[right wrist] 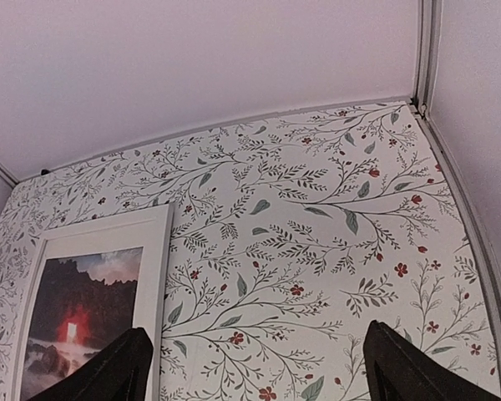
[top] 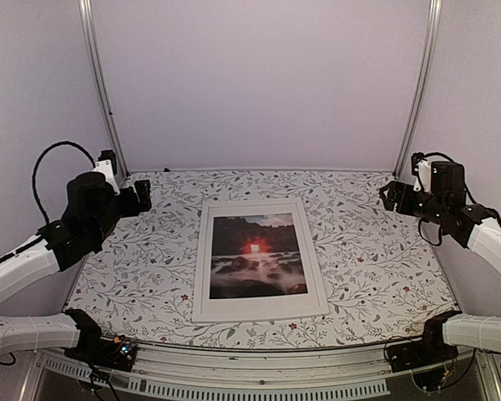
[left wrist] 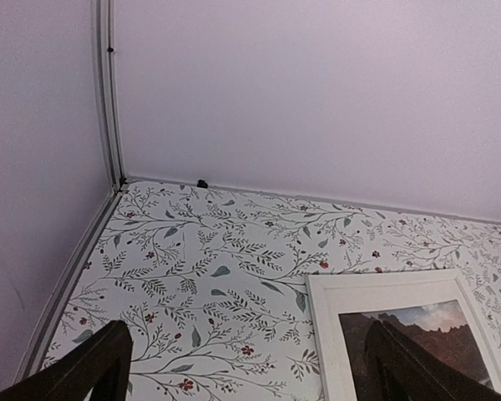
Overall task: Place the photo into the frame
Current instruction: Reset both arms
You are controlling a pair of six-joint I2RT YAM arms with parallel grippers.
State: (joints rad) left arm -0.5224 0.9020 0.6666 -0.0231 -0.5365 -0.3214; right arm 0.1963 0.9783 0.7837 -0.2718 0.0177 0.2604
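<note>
Where the frame (top: 201, 276) lies flat, the photo (top: 256, 255) sits inside.

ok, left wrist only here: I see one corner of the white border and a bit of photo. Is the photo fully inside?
Observer: Top view, yes: the photo has the frame's white border on all four sides, flat on the table.
Operator: Right arm clear of it?
Observer: The right gripper hangs near the far right corner, open and empty, apart from the frame.
Operator: Left one, from above?
Observer: The left gripper is near the far left corner, also off the frame.
</note>
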